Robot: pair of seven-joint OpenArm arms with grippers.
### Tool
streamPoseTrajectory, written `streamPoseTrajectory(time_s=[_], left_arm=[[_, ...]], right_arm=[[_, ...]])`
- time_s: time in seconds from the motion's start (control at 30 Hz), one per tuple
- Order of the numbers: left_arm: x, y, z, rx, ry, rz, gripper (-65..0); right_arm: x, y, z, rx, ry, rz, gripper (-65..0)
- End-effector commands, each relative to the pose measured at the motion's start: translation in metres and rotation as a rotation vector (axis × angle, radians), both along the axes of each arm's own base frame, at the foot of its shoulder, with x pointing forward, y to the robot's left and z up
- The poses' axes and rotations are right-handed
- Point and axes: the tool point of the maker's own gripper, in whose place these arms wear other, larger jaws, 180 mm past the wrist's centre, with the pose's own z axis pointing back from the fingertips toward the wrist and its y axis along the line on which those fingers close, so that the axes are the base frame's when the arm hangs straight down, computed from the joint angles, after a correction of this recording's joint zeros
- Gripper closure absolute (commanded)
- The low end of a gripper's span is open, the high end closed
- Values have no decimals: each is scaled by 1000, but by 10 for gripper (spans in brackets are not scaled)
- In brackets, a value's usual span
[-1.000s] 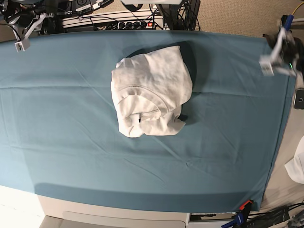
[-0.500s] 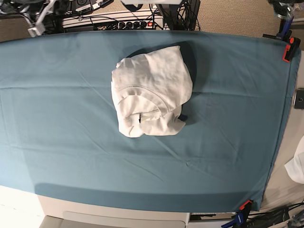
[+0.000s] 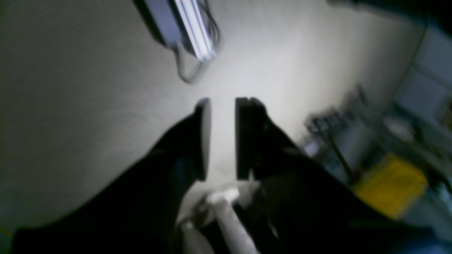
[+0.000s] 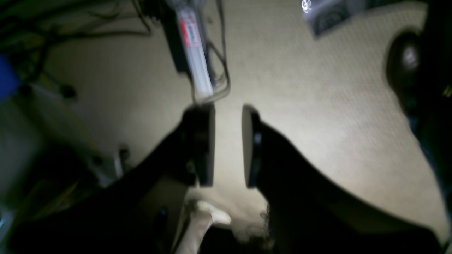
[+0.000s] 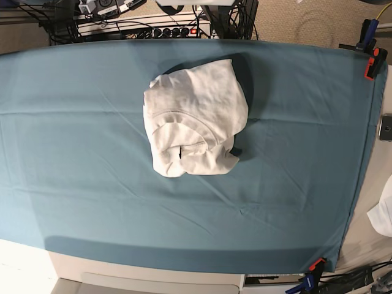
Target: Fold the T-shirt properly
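Note:
The white T-shirt [image 5: 195,116] lies in a folded, slightly rumpled bundle on the teal table cloth [image 5: 73,153], a little behind the table's middle. Only small parts of the arms show at the top edge of the base view. In the left wrist view my left gripper [image 3: 222,100] points at beige carpet, its jaws a narrow gap apart with nothing between them. The right wrist view shows my right gripper [image 4: 227,107] the same way, open and empty above the floor. The T-shirt appears in neither wrist view.
A power strip [image 5: 153,29] and cables lie behind the table. Orange clamps [image 5: 370,64] [image 5: 316,264] hold the cloth at the right corners. A small white cloth scrap [image 5: 384,214] and a dark device [image 5: 386,127] sit at the right edge.
Both arms, seen at the table's back corners a second ago, have drawn back to the top edge of the base view. The T-shirt has not moved.

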Motion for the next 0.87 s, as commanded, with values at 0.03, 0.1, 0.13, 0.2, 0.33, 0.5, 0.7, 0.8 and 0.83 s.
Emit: streamPoseTrajectory(time_s=[0.03, 0.1, 0.13, 0.2, 0.33, 0.5, 0.7, 0.8, 0.83], left_arm=[[-7, 18, -14, 101, -24, -5, -112], [4, 34, -29, 213, -102, -11, -112], [11, 44, -34, 272, -145, -16, -112], [30, 64, -42, 391, -241, -14, -112], [68, 94, -50, 602, -349, 21, -112], [107, 76, -62, 641, -355, 160, -111], [100, 11, -78, 546, -179, 220, 0], [92, -10, -80, 516, -135, 217, 0], [90, -14, -80, 511, -131, 217, 0]], right_arm=[[-4, -9, -11, -20, -21, -62, -141], [3, -20, -25, -99, -80, -151, -141], [7, -30, -31, -168, -97, -180, -141], [16, -50, -40, -319, -116, -214, -141], [55, -69, -48, -540, -169, -199, -141], [115, -39, -59, -537, -223, -108, -140], [108, 6, -74, -446, -94, -99, 0], [92, 11, -76, -433, -39, -94, 0], [90, 10, -76, -434, -35, -92, 0]])
